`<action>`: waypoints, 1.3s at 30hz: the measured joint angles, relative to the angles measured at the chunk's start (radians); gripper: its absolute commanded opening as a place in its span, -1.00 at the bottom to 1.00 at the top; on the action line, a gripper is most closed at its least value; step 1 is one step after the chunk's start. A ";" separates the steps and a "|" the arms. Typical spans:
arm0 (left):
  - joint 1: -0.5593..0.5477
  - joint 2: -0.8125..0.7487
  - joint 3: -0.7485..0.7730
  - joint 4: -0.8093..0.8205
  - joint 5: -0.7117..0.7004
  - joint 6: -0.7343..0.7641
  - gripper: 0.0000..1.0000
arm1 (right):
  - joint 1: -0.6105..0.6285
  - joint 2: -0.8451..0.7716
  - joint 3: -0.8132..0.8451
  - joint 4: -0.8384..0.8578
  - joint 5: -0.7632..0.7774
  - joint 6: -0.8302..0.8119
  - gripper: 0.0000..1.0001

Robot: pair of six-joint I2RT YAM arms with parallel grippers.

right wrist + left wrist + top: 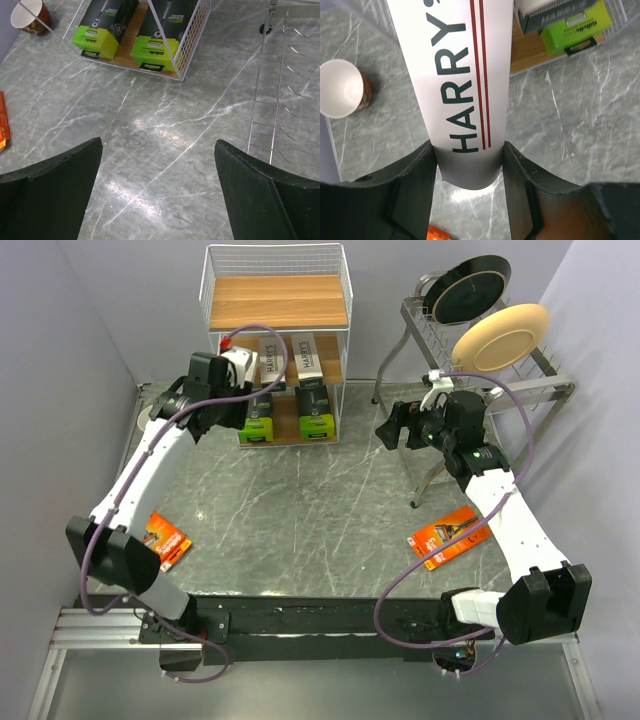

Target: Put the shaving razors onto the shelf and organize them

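My left gripper [232, 370] is shut on a long white HARRY'S box [455, 75], held above the table at the left side of the shelf [210, 300], a white wire rack. The middle tier holds two white HARRY'S boxes [272, 358] [307, 355]. The bottom tier holds two black boxes with lime-green ends [260, 418] [315, 412]; both also show in the right wrist view [95, 37] [154, 50]. One flat orange pack [168, 540] lies near left, another [450, 535] near right. My right gripper [388, 428] is open and empty above bare table, right of the shelf [158, 142].
A grey dish rack [545, 370] with a black plate [470, 288] and a beige plate [500, 337] stands at the back right; its wires [280, 75] show in the right wrist view. A reddish-brown cup [340, 87] stands left of the shelf. The shelf's top tier [275, 300] is bare wood.
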 measured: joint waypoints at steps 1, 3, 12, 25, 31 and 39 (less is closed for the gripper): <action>0.000 0.020 0.014 0.008 0.000 0.000 0.06 | 0.000 0.000 0.000 0.000 0.000 0.000 1.00; 0.000 0.052 0.030 0.013 -0.003 -0.001 0.06 | 0.000 0.000 0.000 0.000 0.001 -0.001 1.00; 0.004 0.127 0.079 0.021 -0.055 -0.012 0.18 | 0.000 0.000 0.000 0.000 0.008 -0.005 1.00; 0.017 0.192 0.214 0.062 -0.066 -0.076 0.29 | 0.000 0.006 0.000 0.001 0.009 -0.008 1.00; 0.018 0.235 0.240 0.079 -0.068 -0.097 0.31 | 0.000 0.006 0.000 0.001 0.013 -0.008 1.00; 0.018 0.262 0.272 0.080 -0.084 -0.124 0.24 | 0.000 0.006 0.000 0.001 0.015 -0.008 1.00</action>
